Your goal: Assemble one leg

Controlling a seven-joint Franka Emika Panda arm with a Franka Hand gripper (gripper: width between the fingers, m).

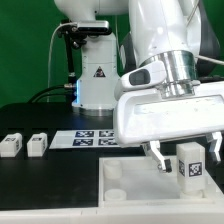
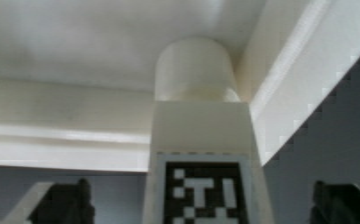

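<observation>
The gripper (image 1: 187, 158) is seen low over the panel (image 1: 125, 195) at the exterior view's right, and a leg (image 1: 190, 166) is straddled by it, upright, with its tag turned toward the camera. The jaws are spread: in the wrist view a strip of gap is shown on each side between the dark fingers (image 2: 61, 202) and the leg (image 2: 203, 150), so nothing is squeezed. The leg's rounded peg (image 2: 198, 70) is pointed away from the wrist, toward the white panel (image 2: 70, 110) — whether it is seated cannot be told. A round socket (image 1: 117, 175) is seen on the panel, toward the exterior view's left of the gripper. Far off at that left, two more are laid on the black table (image 1: 40, 120) — the outer leg (image 1: 11, 146) and the inner leg (image 1: 38, 144), just beside each other. The marker board (image 1: 95, 136) is spotted between them and the gripper
</observation>
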